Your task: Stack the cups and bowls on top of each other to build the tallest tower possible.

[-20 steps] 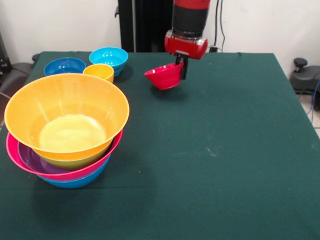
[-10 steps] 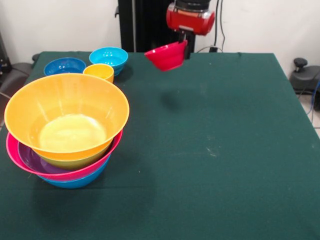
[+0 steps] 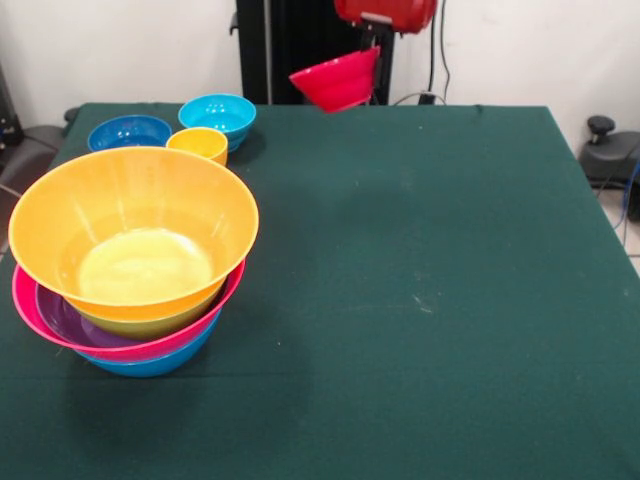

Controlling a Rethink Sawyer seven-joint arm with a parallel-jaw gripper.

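Clamping the glossy small red bowl (image 3: pixel 336 82) by its rim, the gripper (image 3: pixel 372 55) holds it tilted.

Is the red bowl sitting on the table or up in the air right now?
In the air. The red bowl hangs tilted from the gripper, which pinches its rim, well clear of the table.

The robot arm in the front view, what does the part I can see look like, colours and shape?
Only the arm's lower end shows at the top edge: a glossy red, rounded housing with a small pale patch on its underside. Below it hangs the gripper, a slim black piece, narrow and straight. No cables or markings on the arm itself can be made out.
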